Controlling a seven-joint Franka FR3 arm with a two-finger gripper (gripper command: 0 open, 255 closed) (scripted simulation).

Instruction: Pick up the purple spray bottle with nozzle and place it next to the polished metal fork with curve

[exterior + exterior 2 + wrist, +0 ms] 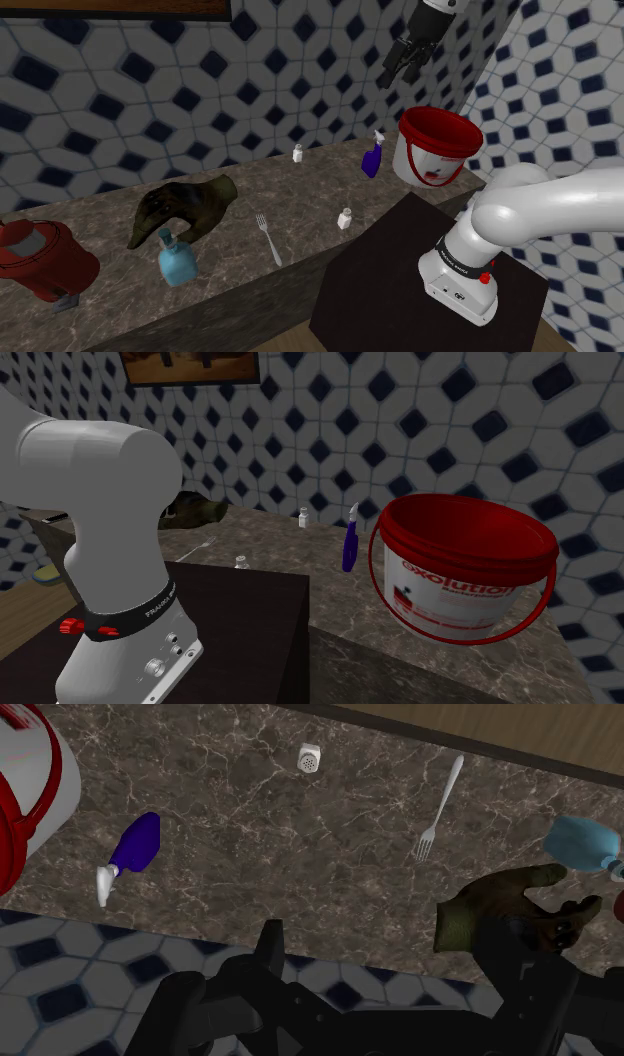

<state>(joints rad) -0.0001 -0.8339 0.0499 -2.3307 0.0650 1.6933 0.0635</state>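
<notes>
Reads as the opening step, the reach, with no grasp made yet. Begin with the dark veined countertop (300, 200), bearing everything in play. Toward the shoulder view's right end of it, note the white bucket (425, 160) with a red rim and handle. High above that bucket, well clear of all below, find the black gripper (398, 75), with fingers (268, 949) spread apart in the wrist view and clasping nothing. Just beside the bucket, on the side nearer the rest of the counter, pick out the purple spray bottle (372, 160), standing upright on the stone and, as far as can be told, apart from the bucket's wall. Next, most likely: lower the hand over the bottle, square the fingers across its body, and close under the nozzle (105, 884) without nudging the bucket so near. After that, carry toward the shoulder view's left to the silvery fork (268, 238), lying flat near the counter's front edge, well apart from the bottle, with a small white shaker (345, 218) roughly between the two. Set down on bare stone beside the fork. As to looks: deep purple body, rounded and fullest low down, tapering up into a pale whitish nozzle; small against the bucket, probably light and easy to tip, hence best pinched squarely and gently.
</notes>
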